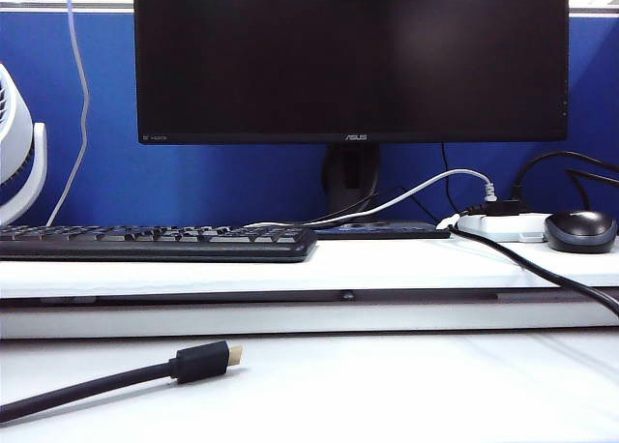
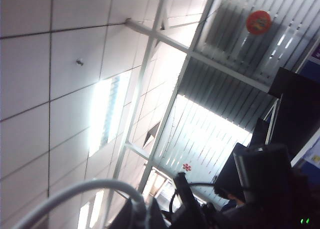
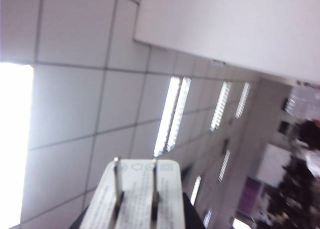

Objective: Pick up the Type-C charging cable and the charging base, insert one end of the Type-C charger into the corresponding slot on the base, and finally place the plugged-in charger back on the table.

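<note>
Slippage is the main worry on the left. The left pincer (image 2: 150,215) is closed tight, apparently on the thin white flexible Type-C charging cable (image 2: 70,195), which arcs in towards its dark jaws. The cable's plug end is hidden, so its heading cannot be told. A limp lead could twist in so narrow a grip and meet the slot skewed.

On the right, the right pincer (image 3: 135,222) stands part closed and seems to clamp the small white rectangular charging base (image 3: 136,191) by its lower sides. The base's two metal prongs (image 3: 116,181) point up at the ceiling, long axis running with them. Its port face is out of sight, so a misjudged approach could jam.

Neither thing nor arm shows over the white worktop (image 1: 406,390); both appear to be held clear of it.
</note>
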You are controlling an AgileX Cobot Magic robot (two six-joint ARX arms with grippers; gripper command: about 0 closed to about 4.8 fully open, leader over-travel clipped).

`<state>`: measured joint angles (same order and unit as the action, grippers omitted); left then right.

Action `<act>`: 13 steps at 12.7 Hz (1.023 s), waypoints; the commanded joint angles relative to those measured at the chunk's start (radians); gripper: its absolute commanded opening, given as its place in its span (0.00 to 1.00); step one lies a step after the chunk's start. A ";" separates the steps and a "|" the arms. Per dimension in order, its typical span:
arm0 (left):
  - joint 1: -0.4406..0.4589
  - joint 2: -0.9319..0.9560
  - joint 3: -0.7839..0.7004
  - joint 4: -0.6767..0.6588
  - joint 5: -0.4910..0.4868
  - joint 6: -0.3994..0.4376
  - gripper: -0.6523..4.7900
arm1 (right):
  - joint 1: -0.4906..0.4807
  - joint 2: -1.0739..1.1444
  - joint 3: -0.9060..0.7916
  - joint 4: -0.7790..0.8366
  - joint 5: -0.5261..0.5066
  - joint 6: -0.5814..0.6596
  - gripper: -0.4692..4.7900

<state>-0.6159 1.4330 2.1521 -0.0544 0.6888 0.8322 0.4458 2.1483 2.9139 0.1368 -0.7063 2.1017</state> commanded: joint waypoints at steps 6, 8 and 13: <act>0.000 0.037 0.002 -0.020 -0.005 0.429 0.11 | 0.082 -0.068 0.010 0.021 0.008 0.027 0.09; 0.000 0.038 0.002 -0.009 -0.023 0.499 0.11 | 0.082 -0.068 0.009 -0.002 -0.055 0.026 0.09; -0.001 0.040 0.002 0.158 -0.048 0.318 0.11 | 0.082 -0.067 0.009 0.069 0.002 0.026 0.09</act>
<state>-0.6159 1.4750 2.1513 0.0383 0.6498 1.2228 0.5270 2.0880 2.9196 0.1627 -0.7288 2.1017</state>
